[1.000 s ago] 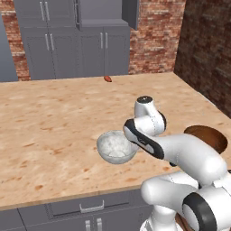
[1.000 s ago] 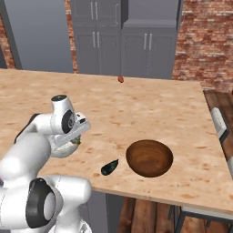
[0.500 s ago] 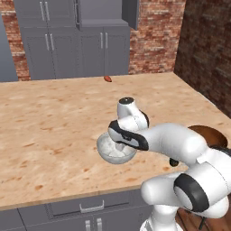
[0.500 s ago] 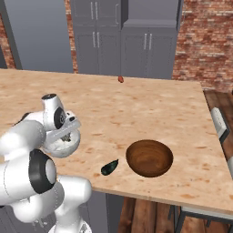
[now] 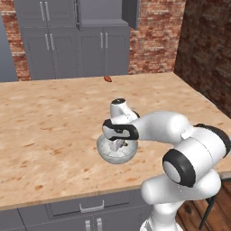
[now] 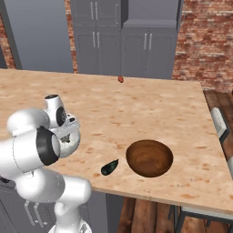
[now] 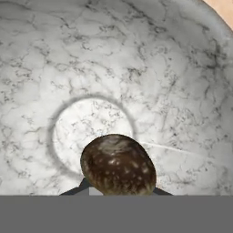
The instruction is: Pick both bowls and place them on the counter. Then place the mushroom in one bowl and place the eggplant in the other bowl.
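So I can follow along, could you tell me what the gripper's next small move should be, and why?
Probably open the jaws: the gripper is shut on the brown oval, likely the mushroom, low inside the speckled bowl.

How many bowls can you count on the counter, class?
2. The grey-white speckled bowl sits under the gripper near the counter's front edge; the reddish-brown wooden bowl sits further right, beside the eggplant.

Grey cupboards (image 5: 76, 49) line the far wall beside red brick (image 5: 155, 36); a chair (image 6: 221, 125) stands by wooden flooring (image 6: 145, 214).
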You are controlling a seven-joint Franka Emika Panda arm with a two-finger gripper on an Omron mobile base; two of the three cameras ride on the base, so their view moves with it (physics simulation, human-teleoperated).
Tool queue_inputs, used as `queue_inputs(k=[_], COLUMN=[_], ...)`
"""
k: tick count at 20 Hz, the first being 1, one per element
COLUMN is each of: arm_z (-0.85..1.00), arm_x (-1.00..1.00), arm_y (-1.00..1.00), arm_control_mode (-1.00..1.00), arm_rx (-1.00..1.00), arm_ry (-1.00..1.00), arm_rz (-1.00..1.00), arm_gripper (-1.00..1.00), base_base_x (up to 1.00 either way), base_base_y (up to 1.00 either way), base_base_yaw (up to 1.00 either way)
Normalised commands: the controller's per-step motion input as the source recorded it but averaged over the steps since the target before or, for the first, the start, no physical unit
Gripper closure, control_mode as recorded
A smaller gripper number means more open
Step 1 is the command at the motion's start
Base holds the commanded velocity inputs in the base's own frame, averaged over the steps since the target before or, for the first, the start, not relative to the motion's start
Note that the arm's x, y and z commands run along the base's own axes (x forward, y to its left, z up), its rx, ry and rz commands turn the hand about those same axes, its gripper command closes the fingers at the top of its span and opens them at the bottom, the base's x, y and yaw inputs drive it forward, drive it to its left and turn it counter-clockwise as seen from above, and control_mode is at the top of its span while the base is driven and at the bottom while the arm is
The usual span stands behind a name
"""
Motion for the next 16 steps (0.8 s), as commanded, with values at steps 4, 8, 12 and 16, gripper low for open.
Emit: queue_inputs(k=[4,8,12,16], arm_z=[-0.34,-0.24,0.06,0.38], arm_x=[0.0,0.0,-0.07,-0.3], arm_y=[0.08,0.03,0.0,0.01], arm_control_mode=[-1.0,-1.0,-1.0,-1.0], arm_rx=[0.0,0.0,0.01,0.01], arm_ry=[0.05,0.02,-0.04,-0.09], arm_rz=[0.0,0.0,0.0,-0.01], arm_gripper=[1.0,-1.0,-1.0,-1.0], base_base_x=[0.0,0.0,0.0,0.0], base_base_y=[0.0,0.0,0.0,0.0], base_base_yaw=[0.0,0.0,0.0,0.0])
